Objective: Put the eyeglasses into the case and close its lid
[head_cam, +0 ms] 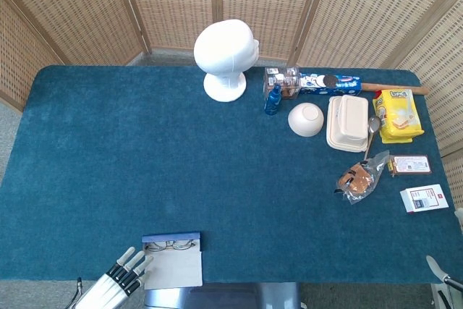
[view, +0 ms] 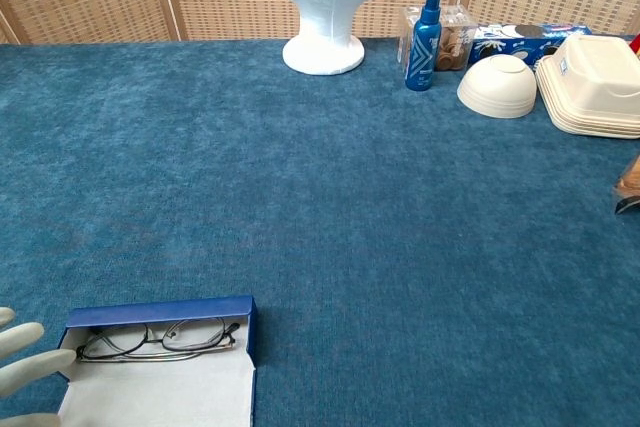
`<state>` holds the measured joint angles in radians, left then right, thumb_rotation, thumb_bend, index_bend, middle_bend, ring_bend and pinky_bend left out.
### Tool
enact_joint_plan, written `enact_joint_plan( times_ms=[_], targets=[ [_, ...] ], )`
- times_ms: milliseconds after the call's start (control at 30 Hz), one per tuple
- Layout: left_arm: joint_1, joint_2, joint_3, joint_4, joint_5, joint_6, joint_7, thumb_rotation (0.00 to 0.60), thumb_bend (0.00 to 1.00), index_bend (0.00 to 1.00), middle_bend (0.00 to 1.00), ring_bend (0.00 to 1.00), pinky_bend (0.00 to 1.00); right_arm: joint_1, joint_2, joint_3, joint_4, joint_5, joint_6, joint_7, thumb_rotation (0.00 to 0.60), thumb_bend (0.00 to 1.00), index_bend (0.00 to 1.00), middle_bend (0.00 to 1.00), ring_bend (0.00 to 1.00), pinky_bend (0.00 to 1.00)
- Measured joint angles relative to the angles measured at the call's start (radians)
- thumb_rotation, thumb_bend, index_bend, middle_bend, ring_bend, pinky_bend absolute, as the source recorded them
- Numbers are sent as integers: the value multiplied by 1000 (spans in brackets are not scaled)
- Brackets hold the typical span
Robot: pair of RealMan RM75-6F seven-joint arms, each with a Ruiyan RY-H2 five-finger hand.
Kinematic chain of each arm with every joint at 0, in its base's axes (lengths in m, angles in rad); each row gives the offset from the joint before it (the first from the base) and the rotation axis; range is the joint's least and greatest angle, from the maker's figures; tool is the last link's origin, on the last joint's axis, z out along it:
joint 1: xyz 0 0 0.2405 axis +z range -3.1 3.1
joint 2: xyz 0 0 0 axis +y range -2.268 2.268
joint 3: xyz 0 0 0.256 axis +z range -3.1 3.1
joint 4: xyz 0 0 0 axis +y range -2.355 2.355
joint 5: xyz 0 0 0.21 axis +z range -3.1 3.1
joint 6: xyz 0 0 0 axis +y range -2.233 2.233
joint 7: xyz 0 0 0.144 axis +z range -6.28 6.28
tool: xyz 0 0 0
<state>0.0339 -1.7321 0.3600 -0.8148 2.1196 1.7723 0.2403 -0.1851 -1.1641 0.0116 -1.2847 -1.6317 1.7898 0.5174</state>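
The case (view: 160,372) lies open at the tabletop's near edge toward the left corner, the eyeglasses (view: 155,339) already inside, so closing the lid looks like the remaining step. The left hand (head_cam: 116,284), fingers spread and empty, sits just left of the case and needs to reach the lid flap; the right hand (head_cam: 445,276) barely shows, its grip unreadable.

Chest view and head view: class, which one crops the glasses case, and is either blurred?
Chest view: sharp, evenly lit, but the open case runs off the bottom edge, and the left hand is cut at the left. Head view: sharp, soft shadows, whole case visible.
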Motion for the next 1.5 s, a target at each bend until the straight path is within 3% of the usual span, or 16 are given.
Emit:
enact_joint_plan(
  times_ms=[600,1500],
  targets=[
    [-8,-50,3,81,11,0,15,600,271,214,75,0,0,-18,-13,-4,53,13,21,53,501,238,0,168,0,181],
    [-43,-23,9,30,33,-42,135,597,272,177,53,0,0,-48,-38,7,155,41,53,181,505,237,0,167,0,181]
  ],
)
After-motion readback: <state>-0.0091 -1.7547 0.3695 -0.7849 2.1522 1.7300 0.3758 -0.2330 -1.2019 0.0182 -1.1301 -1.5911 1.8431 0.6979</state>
